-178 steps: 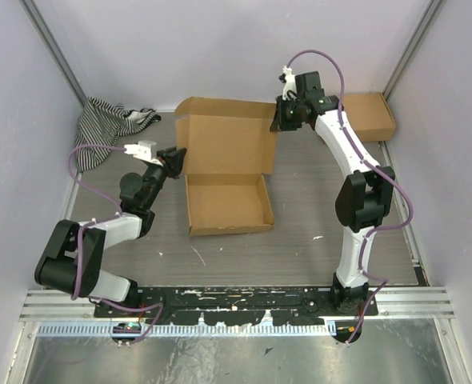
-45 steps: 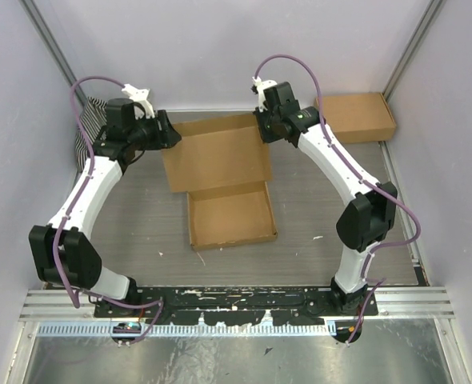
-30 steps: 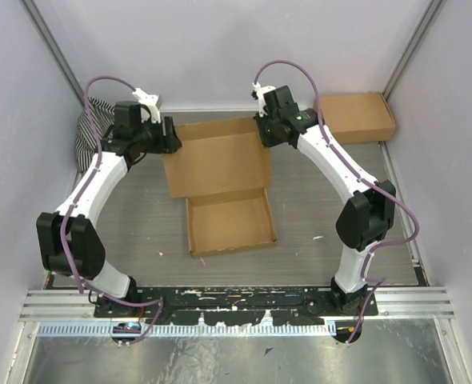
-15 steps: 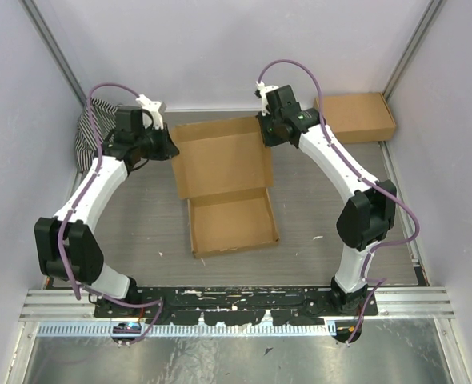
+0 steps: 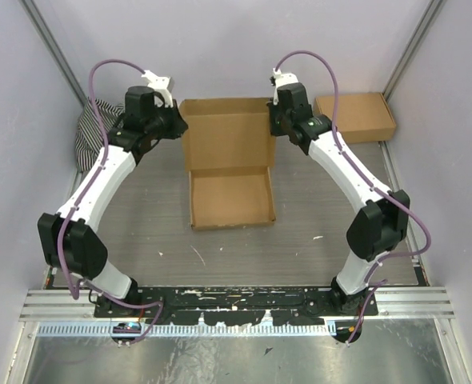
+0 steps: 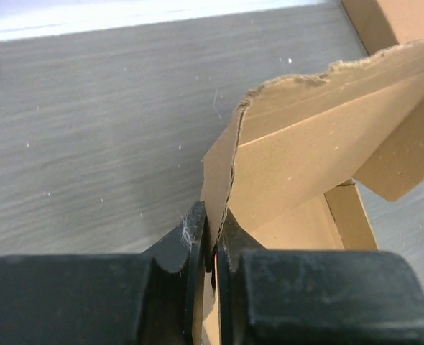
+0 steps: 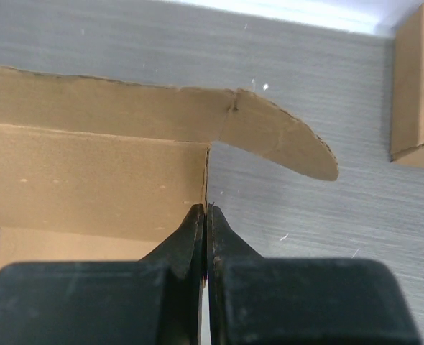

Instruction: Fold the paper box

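Observation:
The paper box (image 5: 228, 172) is plain brown cardboard in the middle of the table, its shallow tray toward me and its lid panel lifted behind it. My left gripper (image 5: 178, 126) is shut on the lid's left side flap (image 6: 218, 180). My right gripper (image 5: 273, 124) is shut on the lid's right side edge (image 7: 206, 172). The right wrist view shows the lid panel (image 7: 90, 180) with a rounded tab (image 7: 284, 147) sticking out to the right. The left wrist view shows the tray's inside (image 6: 305, 226) below the folded lid.
A ready-assembled brown cardboard box (image 5: 356, 117) lies at the back right, also in the right wrist view (image 7: 417, 86). A striped cloth (image 5: 92, 132) lies at the back left behind my left arm. Pale lavender walls close the table's sides and back.
Both grippers have lifted the lid panel up and toward the back, and the box has shifted slightly. Earlier the lid was already up behind the tray and my left gripper was a little lower by the lid's left side.

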Robot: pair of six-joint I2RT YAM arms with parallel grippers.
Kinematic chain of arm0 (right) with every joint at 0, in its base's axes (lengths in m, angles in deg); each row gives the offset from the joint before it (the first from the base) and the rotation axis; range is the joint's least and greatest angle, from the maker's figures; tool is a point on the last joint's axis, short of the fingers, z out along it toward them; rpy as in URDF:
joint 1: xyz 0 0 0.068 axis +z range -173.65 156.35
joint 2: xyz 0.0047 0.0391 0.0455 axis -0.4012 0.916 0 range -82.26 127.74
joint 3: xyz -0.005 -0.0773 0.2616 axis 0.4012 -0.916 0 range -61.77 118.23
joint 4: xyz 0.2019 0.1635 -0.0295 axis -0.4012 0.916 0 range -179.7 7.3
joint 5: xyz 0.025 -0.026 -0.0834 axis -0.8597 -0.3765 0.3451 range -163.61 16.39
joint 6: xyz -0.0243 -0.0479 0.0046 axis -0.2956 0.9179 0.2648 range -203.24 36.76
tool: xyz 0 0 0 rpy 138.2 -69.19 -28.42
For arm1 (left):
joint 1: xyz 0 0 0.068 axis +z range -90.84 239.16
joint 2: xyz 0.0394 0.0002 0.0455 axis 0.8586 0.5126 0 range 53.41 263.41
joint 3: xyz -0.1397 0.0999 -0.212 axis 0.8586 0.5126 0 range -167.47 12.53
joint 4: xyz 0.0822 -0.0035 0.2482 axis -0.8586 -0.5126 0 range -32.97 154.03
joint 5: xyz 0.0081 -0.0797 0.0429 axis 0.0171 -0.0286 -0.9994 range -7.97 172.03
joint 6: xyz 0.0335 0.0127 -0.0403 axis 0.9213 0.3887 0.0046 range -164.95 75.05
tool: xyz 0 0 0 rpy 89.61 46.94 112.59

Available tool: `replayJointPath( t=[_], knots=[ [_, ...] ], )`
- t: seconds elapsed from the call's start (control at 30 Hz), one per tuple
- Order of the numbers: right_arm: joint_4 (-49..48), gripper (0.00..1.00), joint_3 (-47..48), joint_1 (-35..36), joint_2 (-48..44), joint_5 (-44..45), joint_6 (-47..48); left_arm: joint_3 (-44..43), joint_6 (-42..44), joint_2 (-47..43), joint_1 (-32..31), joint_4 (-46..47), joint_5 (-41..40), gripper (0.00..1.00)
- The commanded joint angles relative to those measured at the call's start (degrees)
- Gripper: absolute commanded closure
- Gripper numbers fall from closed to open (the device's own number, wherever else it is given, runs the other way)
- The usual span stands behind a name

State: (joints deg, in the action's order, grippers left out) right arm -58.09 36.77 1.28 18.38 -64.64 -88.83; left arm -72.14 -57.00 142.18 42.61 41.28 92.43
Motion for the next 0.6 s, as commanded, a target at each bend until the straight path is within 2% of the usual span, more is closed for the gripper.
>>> replayJointPath(
  t=[0.0, 0.13, 0.33, 0.57],
  knots=[
    [-15.8, 0.99, -3.3, 0.3, -7.0, 4.1, -0.8, -4.6, -1.2, 3.1, -1.4, 5.1, -4.1, 0.84],
    [-23.3, 0.99, -8.9, 0.6, -8.9, 7.1, -1.5, -4.6, -2.9, 4.4, -2.0, 7.2, -5.9, 0.8],
    [-36.7, 0.99, -22.3, 2.5, -13.5, 10.6, -3.0, 3.7, -7.5, 1.2, -2.9, 13.5, -7.4, 0.77],
    [-40.2, 0.99, -32.6, 3.7, -17.9, 13.5, -7.5, 12.1, -13.2, -4.5, -6.1, 16.9, -8.0, 0.75]
  ],
)
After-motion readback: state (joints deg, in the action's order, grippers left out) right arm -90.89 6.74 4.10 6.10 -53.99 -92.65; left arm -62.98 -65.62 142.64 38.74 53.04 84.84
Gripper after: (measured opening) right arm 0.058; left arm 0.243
